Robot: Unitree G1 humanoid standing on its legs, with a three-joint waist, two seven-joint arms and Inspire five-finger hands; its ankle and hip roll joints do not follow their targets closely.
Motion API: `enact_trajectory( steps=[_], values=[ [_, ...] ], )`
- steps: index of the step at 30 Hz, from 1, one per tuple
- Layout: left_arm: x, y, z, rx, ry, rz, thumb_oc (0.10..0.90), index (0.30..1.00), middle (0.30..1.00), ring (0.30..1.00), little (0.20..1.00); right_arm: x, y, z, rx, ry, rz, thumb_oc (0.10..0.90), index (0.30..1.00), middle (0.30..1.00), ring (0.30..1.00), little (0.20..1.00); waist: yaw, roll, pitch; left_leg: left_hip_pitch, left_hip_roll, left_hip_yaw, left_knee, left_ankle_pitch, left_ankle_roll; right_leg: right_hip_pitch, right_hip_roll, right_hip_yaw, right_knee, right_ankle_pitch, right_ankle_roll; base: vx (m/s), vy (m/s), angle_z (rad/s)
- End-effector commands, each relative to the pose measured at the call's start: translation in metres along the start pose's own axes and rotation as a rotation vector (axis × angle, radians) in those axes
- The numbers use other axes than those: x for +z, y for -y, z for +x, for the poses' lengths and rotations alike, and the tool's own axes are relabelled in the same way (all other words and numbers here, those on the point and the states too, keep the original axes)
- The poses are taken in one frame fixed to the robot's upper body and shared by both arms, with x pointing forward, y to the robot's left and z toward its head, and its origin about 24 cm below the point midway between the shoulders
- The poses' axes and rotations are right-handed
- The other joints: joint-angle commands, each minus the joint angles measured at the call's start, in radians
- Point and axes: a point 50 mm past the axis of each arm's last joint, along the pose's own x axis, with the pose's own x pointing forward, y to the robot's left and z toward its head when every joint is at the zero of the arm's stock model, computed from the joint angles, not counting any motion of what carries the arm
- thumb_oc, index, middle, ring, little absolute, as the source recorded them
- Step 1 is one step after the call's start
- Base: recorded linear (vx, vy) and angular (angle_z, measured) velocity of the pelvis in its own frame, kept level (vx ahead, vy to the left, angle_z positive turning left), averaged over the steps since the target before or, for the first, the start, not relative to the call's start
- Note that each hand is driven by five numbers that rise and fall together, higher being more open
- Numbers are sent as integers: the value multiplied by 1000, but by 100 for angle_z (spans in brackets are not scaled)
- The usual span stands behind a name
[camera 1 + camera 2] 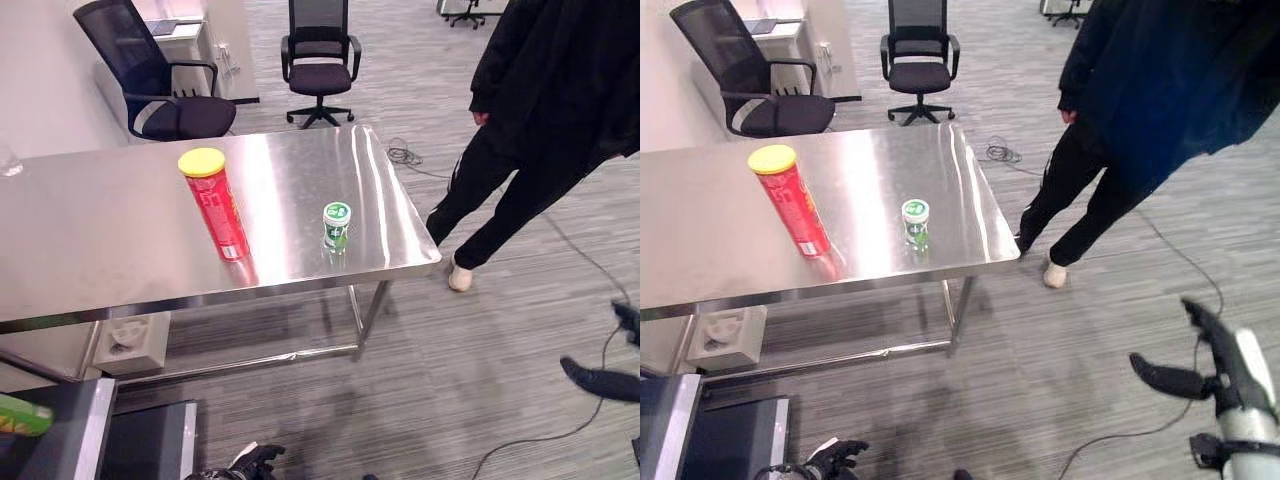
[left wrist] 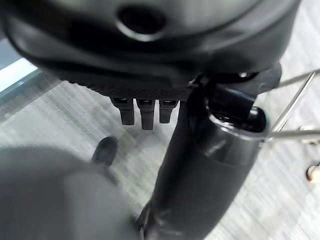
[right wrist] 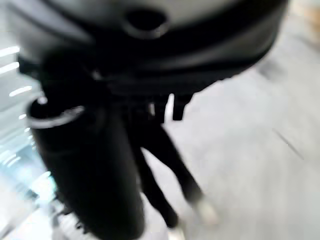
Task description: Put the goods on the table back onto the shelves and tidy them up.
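Observation:
A tall red tube can with a yellow lid point(image 1: 216, 208) stands upright near the middle of the steel table point(image 1: 90, 220). To its right, close to the table's front right corner, sits a small white and green tub point(image 1: 337, 226). My right hand point(image 1: 1223, 383) hangs low at the lower right, well clear of the table, fingers and thumb spread, holding nothing. My left hand point(image 1: 830, 456) is down at the bottom edge below the table's front. Its fingers point(image 2: 142, 111) hang relaxed and hold nothing.
A person in black clothes point(image 1: 540, 120) stands just past the table's right end. Two black office chairs point(image 1: 318, 60) stand behind the table. A dark shelf unit point(image 1: 60, 430) with a green pack point(image 1: 22, 415) is at the lower left. A white box point(image 1: 130, 342) lies under the table.

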Motion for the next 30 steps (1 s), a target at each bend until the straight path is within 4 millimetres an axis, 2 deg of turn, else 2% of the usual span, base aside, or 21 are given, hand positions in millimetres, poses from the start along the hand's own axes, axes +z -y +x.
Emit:
enact_trajectory(
  steps=[1, 3, 4, 5, 6, 7, 10, 14, 15, 16, 22, 30],
  values=[
    [21, -5, 7, 0, 14, 42, 800, 900, 900, 900, 900, 60, 59, 32, -348, 325, -79, 800, 900, 900, 900, 900, 85, -15, -43, -15, 12, -148, 95, -82, -38, -31, 115, -5, 100, -17, 5, -9, -22, -7],
    [29, -5, 8, 5, 45, 64, 800, 900, 900, 900, 900, 89, 56, 40, -347, 465, -43, 800, 900, 900, 900, 900, 124, -23, -33, -48, -1, -239, 109, -73, -42, -29, 110, -8, 101, -19, 4, -13, -9, -10],
    [30, -6, 8, 7, 47, 64, 800, 900, 900, 900, 900, 90, 55, 41, -348, 466, -42, 800, 900, 900, 900, 900, 120, -24, -32, -53, -1, -241, 109, -65, -42, -32, 109, -10, 101, -14, 3, -46, 4, -6],
    [37, -3, 10, -5, 71, 104, 800, 900, 900, 900, 900, 101, 52, 47, -330, 506, -91, 800, 900, 900, 900, 900, 159, -33, -25, -92, -3, -297, 94, -44, -54, -25, 92, -30, 100, -8, 9, 0, 0, 0],
    [38, -3, 10, -4, 72, 111, 800, 900, 900, 900, 900, 104, 50, 50, -325, 515, -132, 800, 900, 900, 900, 900, 157, -34, -27, -100, -5, -308, 88, -30, -54, -20, 86, -44, 96, -8, 9, -9, 22, 12],
    [38, -3, 10, -4, 72, 109, 800, 900, 900, 900, 900, 105, 50, 51, -325, 517, -134, 800, 900, 900, 900, 900, 151, -34, -28, -101, -7, -312, 86, -27, -54, -20, 85, -48, 94, -8, 9, 59, 55, 50],
    [30, -2, 9, -3, 42, 107, 800, 900, 900, 900, 900, 115, 28, 63, -213, 551, -110, 800, 900, 900, 900, 900, 179, -27, -62, -54, -16, -313, 6, -6, -54, -2, 83, -78, 79, -12, 10, 104, 74, 55],
    [25, -2, 8, -5, 24, 118, 800, 900, 900, 900, 900, 126, 2, 79, -110, 569, -66, 800, 900, 900, 900, 900, 192, -25, -74, -40, -19, -317, 3, -10, -55, 5, 79, -89, 66, -9, 8, 37, 50, 11],
    [25, -3, 8, -3, 24, 115, 800, 900, 900, 900, 900, 127, 1, 80, -108, 572, -65, 800, 900, 900, 900, 900, 189, -25, -74, -40, -19, -316, 3, -10, -55, 5, 79, -88, 65, -8, 8, 31, 48, 10],
    [24, -2, 8, -6, 21, 130, 800, 900, 900, 900, 900, 131, -10, 86, -69, 570, -11, 800, 900, 900, 900, 900, 197, -26, -77, -35, -21, -315, 3, -13, -53, 9, 76, -91, 56, -1, 9, 19, 30, 9],
    [27, -3, 9, 5, 24, 141, 800, 900, 900, 900, 900, 137, -26, 104, -54, 531, 41, 800, 900, 900, 900, 900, 215, -28, -83, -30, -27, -319, 3, -18, -50, 14, 67, -99, 45, 9, 13, 26, 50, -2],
    [26, -1, 9, 2, 22, 150, 800, 900, 900, 900, 900, 137, -36, 110, -36, 501, 117, 800, 900, 900, 900, 900, 222, -28, -89, -27, -31, -323, 3, -23, -48, 18, 61, -103, 41, 13, 15, 14, 20, -1]
  ],
)
